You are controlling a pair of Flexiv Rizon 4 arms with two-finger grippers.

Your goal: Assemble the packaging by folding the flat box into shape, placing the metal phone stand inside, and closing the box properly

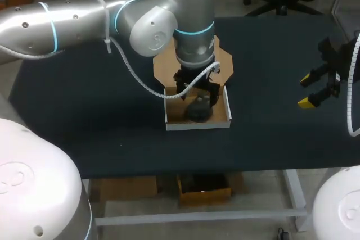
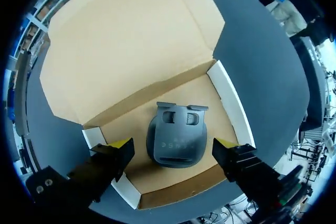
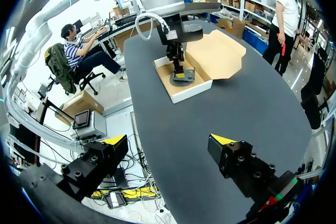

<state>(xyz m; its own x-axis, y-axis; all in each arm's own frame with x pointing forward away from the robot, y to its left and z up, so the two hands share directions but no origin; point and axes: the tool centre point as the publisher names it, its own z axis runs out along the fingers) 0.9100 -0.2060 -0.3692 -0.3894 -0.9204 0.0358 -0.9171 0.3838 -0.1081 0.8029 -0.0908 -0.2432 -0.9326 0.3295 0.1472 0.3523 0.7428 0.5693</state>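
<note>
Desk (image 1: 84,111) was dark and carried the cardboard box (image 1: 197,126) near its middle, walls folded up, lid lying flat open behind. Left gripper (image 2: 173,144) hung over the box, fingers spread wide, gripping nothing. Right gripper (image 1: 306,90) was also open, well apart at the desk's right side. Phone stand (image 2: 176,140) lay inside the box, between the left fingers.

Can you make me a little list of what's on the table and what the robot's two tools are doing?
box: folded into a tray
lid: open, lying flat on the table
phone stand: dark grey, lying inside the box
left tool: open, over the box, one finger either side of the stand
right tool: open, over bare table, away from the box
</note>
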